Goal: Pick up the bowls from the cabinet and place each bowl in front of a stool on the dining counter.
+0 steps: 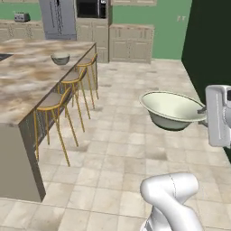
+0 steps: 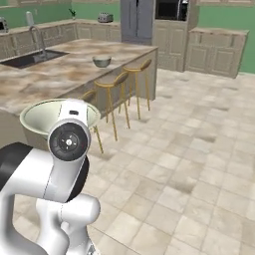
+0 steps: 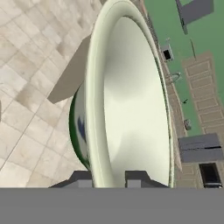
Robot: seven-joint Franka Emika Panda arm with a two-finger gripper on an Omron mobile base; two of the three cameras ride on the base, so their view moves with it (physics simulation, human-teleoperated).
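Observation:
My gripper [image 1: 202,110] is shut on the rim of a cream-white bowl [image 1: 170,108], which hangs level above the tiled floor, right of the stools. In the hand view the two fingertips [image 3: 114,177] pinch that bowl's [image 3: 131,96] rim, one inside and one outside. From the right base view the held bowl [image 2: 40,115] sits partly behind my hand. A second bowl [image 1: 60,58] rests on the dining counter [image 1: 27,81] near its far end, in front of the middle stool. Two more stools [image 1: 53,102] [image 1: 72,77] stand along the counter's side. The cabinet is out of view.
A dark sink [image 2: 31,59] with a steel tap [image 2: 35,36] is set into the counter's far side. Lower cabinets [image 1: 131,43] and a fridge [image 1: 57,19] line the back wall. A dark wall [image 1: 207,45] rises on the right. Open tiled floor [image 1: 117,149] lies between me and the stools.

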